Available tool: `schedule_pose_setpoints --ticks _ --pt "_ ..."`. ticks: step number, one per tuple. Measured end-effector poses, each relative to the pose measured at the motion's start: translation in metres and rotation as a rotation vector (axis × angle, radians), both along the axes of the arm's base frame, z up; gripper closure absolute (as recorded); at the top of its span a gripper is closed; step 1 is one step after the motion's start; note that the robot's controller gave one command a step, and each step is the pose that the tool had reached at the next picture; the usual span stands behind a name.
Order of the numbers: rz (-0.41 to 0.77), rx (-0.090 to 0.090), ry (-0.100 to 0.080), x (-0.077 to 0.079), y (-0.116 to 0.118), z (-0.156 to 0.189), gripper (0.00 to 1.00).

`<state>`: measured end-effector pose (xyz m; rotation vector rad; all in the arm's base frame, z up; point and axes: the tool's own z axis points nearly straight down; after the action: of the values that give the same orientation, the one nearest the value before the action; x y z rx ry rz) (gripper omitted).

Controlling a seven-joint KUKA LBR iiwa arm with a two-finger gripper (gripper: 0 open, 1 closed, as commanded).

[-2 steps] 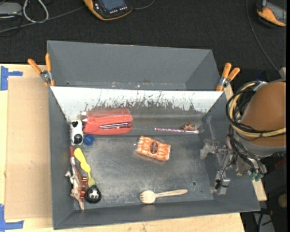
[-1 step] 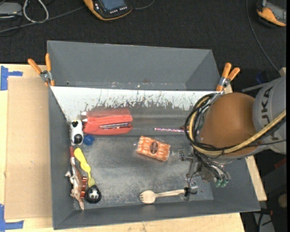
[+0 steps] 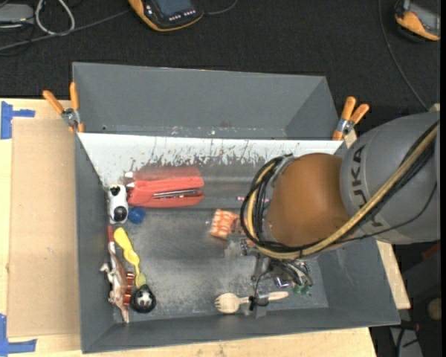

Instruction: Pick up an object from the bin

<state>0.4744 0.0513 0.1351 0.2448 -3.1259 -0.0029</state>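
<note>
Grey metal bin (image 3: 201, 117), near wall: gripper (image 3: 259, 301) low over a cream spork's (image 3: 227, 302) handle, its opening impossible to tell. An orange block (image 3: 221, 224) lies just behind, a red stapler (image 3: 165, 188) farther left, and a small heap (image 3: 126, 274) along the left wall.

grey bin (image 3: 201, 110), red stapler (image 3: 166, 188), orange block (image 3: 221, 224), cream utensil (image 3: 229, 302), yellow toy (image 3: 125, 245), blue cap (image 3: 136, 216), black-and-white figure (image 3: 118, 203)
</note>
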Motion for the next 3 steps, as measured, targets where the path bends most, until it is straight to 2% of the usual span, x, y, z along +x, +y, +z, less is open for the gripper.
schedule_pose_setpoints --ticks 1,2,3 --pt "0.221 0.002 -0.001 0.000 -0.019 0.005 0.00" --pt "0.188 0.004 -0.003 0.015 -0.048 -0.067 0.00" --pt "0.231 0.003 -0.007 0.006 -0.049 -0.066 1.00"
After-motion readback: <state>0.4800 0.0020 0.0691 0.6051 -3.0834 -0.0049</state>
